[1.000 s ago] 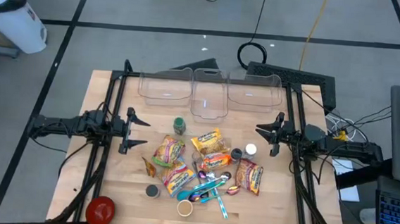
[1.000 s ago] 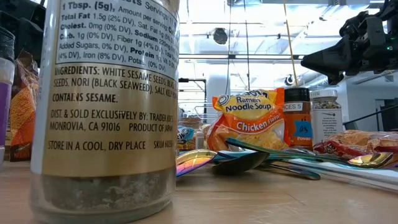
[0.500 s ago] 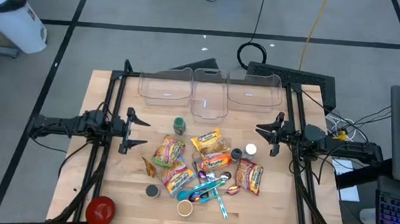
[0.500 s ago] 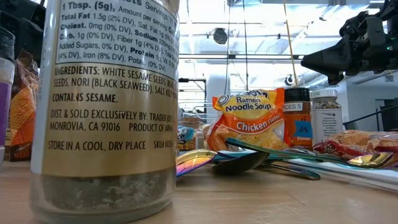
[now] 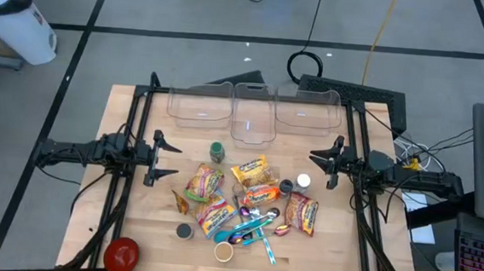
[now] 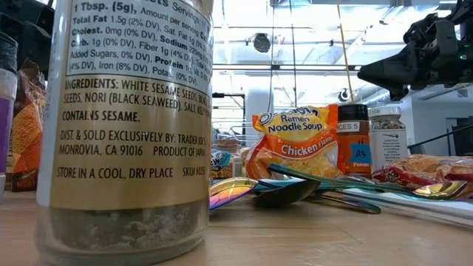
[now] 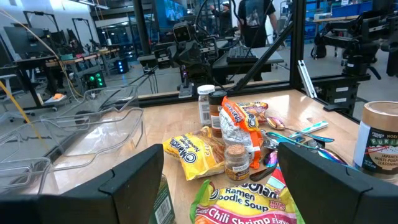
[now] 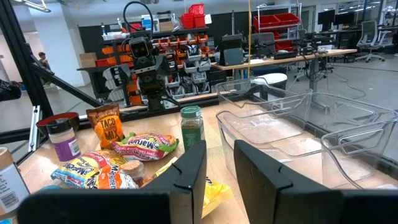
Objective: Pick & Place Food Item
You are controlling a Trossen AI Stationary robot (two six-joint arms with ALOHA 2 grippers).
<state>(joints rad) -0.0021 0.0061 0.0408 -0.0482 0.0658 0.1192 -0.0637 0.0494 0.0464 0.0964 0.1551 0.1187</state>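
Several food packets lie flat in a heap at mid-table: a yellow ramen packet, an orange one, and others. Spice jars stand among them: a green-lidded one, a white-capped one and a dark-lidded one. My left gripper hovers left of the heap, open wide and empty; its wrist view shows the packets ahead. My right gripper hovers right of the heap, its fingers a narrow gap apart, empty.
Three clear bins stand along the far edge. Coloured spoons, a tan-lidded jar and a red bowl lie toward the near edge. A large seasoning jar fills the left of the low view.
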